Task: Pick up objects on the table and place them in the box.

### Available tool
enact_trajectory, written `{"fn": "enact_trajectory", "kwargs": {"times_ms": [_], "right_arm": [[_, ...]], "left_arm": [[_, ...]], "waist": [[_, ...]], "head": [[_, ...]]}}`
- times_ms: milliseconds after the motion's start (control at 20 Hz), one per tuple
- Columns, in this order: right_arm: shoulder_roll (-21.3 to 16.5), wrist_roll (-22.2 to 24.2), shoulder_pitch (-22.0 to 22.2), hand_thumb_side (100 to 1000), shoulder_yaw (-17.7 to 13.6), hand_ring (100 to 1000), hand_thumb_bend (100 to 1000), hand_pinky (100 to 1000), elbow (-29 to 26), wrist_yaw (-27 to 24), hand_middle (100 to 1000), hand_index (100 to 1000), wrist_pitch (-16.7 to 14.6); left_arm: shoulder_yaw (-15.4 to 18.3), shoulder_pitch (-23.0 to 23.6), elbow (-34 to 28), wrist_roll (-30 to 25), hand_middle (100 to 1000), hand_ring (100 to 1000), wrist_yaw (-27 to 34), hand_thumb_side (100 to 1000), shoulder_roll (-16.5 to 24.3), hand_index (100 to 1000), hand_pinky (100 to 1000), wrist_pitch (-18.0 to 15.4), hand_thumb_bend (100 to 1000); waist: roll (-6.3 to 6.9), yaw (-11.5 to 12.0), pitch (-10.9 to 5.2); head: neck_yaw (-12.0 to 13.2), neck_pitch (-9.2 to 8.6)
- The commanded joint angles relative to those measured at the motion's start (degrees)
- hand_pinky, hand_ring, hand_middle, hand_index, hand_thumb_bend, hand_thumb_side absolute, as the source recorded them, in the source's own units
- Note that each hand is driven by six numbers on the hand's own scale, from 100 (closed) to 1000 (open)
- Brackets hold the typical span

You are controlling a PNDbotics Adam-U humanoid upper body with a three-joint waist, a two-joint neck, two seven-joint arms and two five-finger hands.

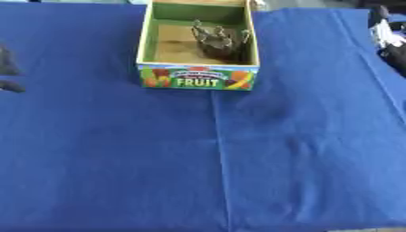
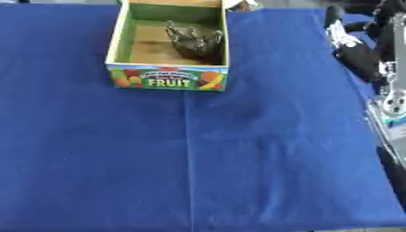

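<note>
The box (image 1: 197, 77), an open tray with green inner walls and a front panel printed FRUIT, stands near the far edge of the table (image 1: 119, 158) on a blue cloth (image 1: 301, 149). One dark, spiky object (image 2: 193, 40) lies inside it, against the right inner wall; its kind cannot be made out. No other loose object shows on the cloth in either view, so the task appears complete or close to it (anything beyond the frame edges cannot be ruled out). The left hand (image 1: 8, 72) shows only as a dark form at the left edge of the left eye view, level with the box front and well apart from it; whether its fingers are spread or curled cannot be told. The right hand (image 2: 361, 56) appears at the upper right of the right eye view as a dark shape among arm parts, off to the side of the box; its finger posture cannot be told either, and nothing is seen held in it. Risks noted: the box looks light and sits unrestrained on loose cloth, so a hand or forearm passing its right wall could push it askew or tip it. The cloth has a centre crease (image 1: 218, 149) and soft folds; a dragging hand could bunch it and shift the box. The object rests close to the wall and could spill out if the box were knocked.
</note>
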Motion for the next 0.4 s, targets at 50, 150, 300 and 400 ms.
{"fn": "enact_trajectory", "kwargs": {"times_ms": [50, 150, 300, 400], "right_arm": [[-0.1, -0.2, 0.3, 395, -1.0, 734, 295, 591, -1.3, -0.4, 699, 814, 0.1], [0.3, 0.0, 0.8, 395, -1.1, 732, 294, 590, -1.3, -0.5, 698, 814, 0.1], [0.8, 0.0, 1.2, 395, -1.2, 731, 290, 590, -1.2, -0.5, 696, 814, 0.0], [1.0, 0.0, 1.4, 395, -1.3, 728, 289, 590, -1.2, -0.5, 693, 814, 0.0]], "left_arm": [[0.5, -0.3, -0.5, 0.4, 565, 598, 0.0, 693, 0.9, 638, 474, -0.1, 484], [0.5, -0.2, -0.5, 0.4, 564, 598, 0.1, 693, 0.8, 637, 474, -0.1, 483], [0.5, -0.1, -0.4, 0.4, 564, 598, 0.1, 693, 0.8, 636, 474, -0.2, 483], [0.5, -0.1, -0.5, 0.5, 564, 598, 0.1, 693, 0.8, 635, 474, -0.2, 482]], "waist": [[0.07, -0.1, -0.76], [0.09, -0.1, -0.78], [0.10, -0.2, -0.84], [0.03, -0.2, -0.83]], "head": [[0.8, -0.03], [1.3, -0.21], [1.9, -0.28], [2.2, -0.53]]}}
